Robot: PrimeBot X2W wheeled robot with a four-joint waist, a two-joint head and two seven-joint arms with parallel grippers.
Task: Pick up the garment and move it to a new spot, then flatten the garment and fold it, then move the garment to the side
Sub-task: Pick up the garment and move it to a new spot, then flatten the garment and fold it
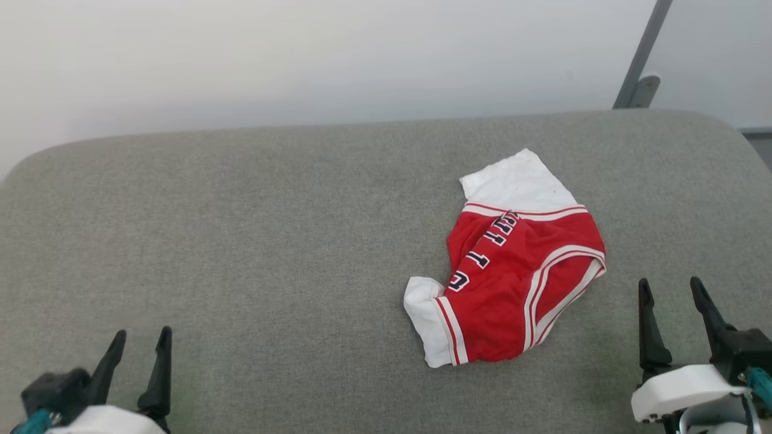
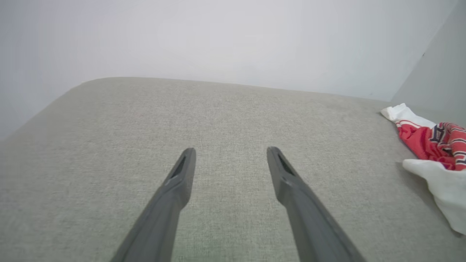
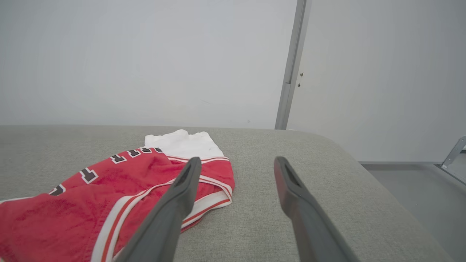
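Observation:
The garment [image 1: 512, 271] is a red jersey T-shirt with white sleeves, striped trim and dark lettering, lying crumpled right of centre on the grey padded surface [image 1: 241, 241]. My right gripper [image 1: 672, 286] is open at the lower right, just right of the garment and apart from it. In the right wrist view the garment [image 3: 91, 203] spreads to the left behind my right gripper [image 3: 236, 162]. My left gripper [image 1: 142, 334] is open at the lower left, far from the shirt. In the left wrist view my left gripper [image 2: 231, 151] is over bare fabric, with the garment [image 2: 433, 145] at the right edge.
A pale wall [image 1: 301, 54] runs behind the padded surface. A grey metal post [image 1: 642, 54] stands at the back right, and the post [image 3: 291, 65] goes down behind the surface's back edge.

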